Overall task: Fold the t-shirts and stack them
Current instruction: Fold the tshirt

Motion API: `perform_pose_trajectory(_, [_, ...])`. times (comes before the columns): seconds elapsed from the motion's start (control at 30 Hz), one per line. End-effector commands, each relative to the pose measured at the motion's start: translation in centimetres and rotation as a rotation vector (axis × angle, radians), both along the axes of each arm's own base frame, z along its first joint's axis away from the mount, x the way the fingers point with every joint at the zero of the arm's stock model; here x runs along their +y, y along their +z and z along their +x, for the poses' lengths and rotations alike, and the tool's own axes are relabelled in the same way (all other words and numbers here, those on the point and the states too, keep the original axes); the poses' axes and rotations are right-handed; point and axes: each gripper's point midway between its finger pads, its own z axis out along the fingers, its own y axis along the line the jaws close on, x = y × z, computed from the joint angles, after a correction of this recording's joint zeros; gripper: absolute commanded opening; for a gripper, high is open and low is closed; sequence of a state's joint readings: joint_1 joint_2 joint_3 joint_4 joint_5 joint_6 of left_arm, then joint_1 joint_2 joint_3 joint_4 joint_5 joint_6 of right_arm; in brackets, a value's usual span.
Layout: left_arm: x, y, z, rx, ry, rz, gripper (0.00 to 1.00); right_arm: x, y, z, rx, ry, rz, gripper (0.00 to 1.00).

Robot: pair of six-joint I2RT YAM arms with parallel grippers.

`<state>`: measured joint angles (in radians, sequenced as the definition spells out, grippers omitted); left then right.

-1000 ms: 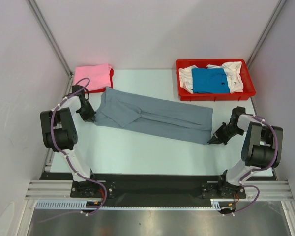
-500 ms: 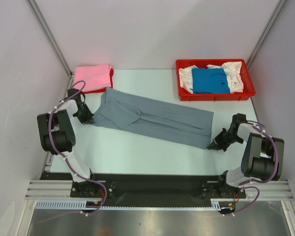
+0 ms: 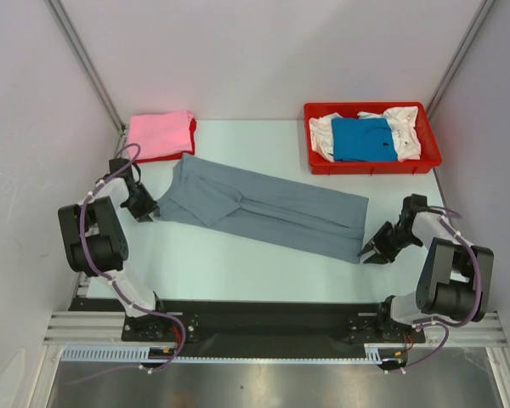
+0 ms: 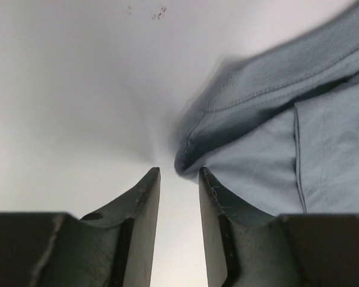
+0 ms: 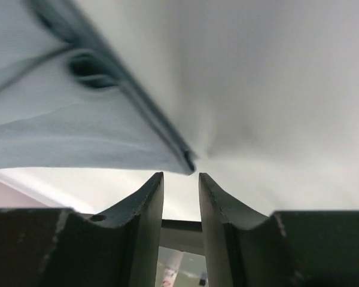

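Pale desk (image 3: 238, 255): a grey shirt (image 3: 263, 204) lies spread diagonally across the middle, a folded pink shirt (image 3: 160, 133) at the far left corner, a red tray (image 3: 374, 168) at the far right.

**Table layout**

Long shirt (image 3: 263, 208) lies flat across mid-table (image 3: 238, 263), slanting back-left to front-right. Left gripper (image 3: 151, 212) just off its left end, right gripper (image 3: 367, 254) just off its right corner. Folded shirt (image 3: 160, 133) in back-left corner. Tray (image 3: 434, 154) back-right, upper shirt (image 3: 363, 138) lying on lower shirt (image 3: 405, 126) inside.

Black-and-white jointed arms (image 3: 95, 240), purple cables (image 3: 81, 223) looped alongside; dark grey tapered fingers (image 4: 145, 206)
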<state>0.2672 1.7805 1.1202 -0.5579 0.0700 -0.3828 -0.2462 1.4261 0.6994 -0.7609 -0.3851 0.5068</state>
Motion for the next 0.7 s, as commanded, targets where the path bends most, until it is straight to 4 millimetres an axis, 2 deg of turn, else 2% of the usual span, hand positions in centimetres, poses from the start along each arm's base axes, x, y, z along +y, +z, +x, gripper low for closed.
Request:
perform_pose_trajectory(0.0, [0.4,3.7,0.1,-0.094,0.011,0.016,0.38,-0.9,3.5,2.8,-0.111,0.079,-0.076,0.36])
perform_pose_trajectory(0.1, [-1.7,5.6,0.9,-0.167,-0.03,-0.038,0.33,0.1,4.1,4.5,-0.138,0.168,-0.137,0.36])
perform_pose_trajectory(0.17, [-3.1,6.5,1.5,-0.206,-0.07,-0.064,0.32,0.9,4.9,6.6,-0.161,0.206,-0.161,0.36])
perform_pose_trajectory(0.2, [-4.6,6.8,1.7,-0.223,-0.121,-0.083,0.33,2.3,5.0,7.2,-0.18,0.254,-0.166,0.36])
perform_pose_trajectory(0.23, [-6.2,7.1,1.9,-0.242,-0.172,-0.131,0.41,3.4,5.6,8.3,-0.207,0.264,-0.159,0.37])
perform_pose_trajectory(0.27, [-7.7,6.9,2.0,-0.236,-0.218,-0.15,0.44,4.5,5.2,8.9,-0.201,0.292,-0.151,0.38])
perform_pose_trajectory(0.3, [-8.4,6.8,1.9,-0.228,-0.24,-0.16,0.45,6.0,5.1,9.2,-0.21,0.334,-0.148,0.38])
perform_pose_trajectory(0.37, [-9.5,6.0,1.9,-0.214,-0.264,-0.178,0.46,7.6,5.0,10.4,-0.215,0.377,-0.147,0.38])
perform_pose_trajectory(0.4, [-9.8,5.9,1.9,-0.211,-0.265,-0.186,0.46,9.0,5.0,10.4,-0.221,0.419,-0.137,0.39])
perform_pose_trajectory(0.53, [-10.8,5.1,2.0,-0.205,-0.289,-0.225,0.52,11.8,4.5,10.9,-0.225,0.492,-0.109,0.39])
perform_pose_trajectory(0.63, [-10.8,4.5,2.8,-0.211,-0.311,-0.224,0.54,13.1,3.3,10.8,-0.212,0.516,-0.085,0.39])
perform_pose_trajectory(0.67, [-11.4,4.9,3.3,-0.236,-0.339,-0.258,0.54,13.2,3.0,10.8,-0.205,0.514,-0.083,0.39])
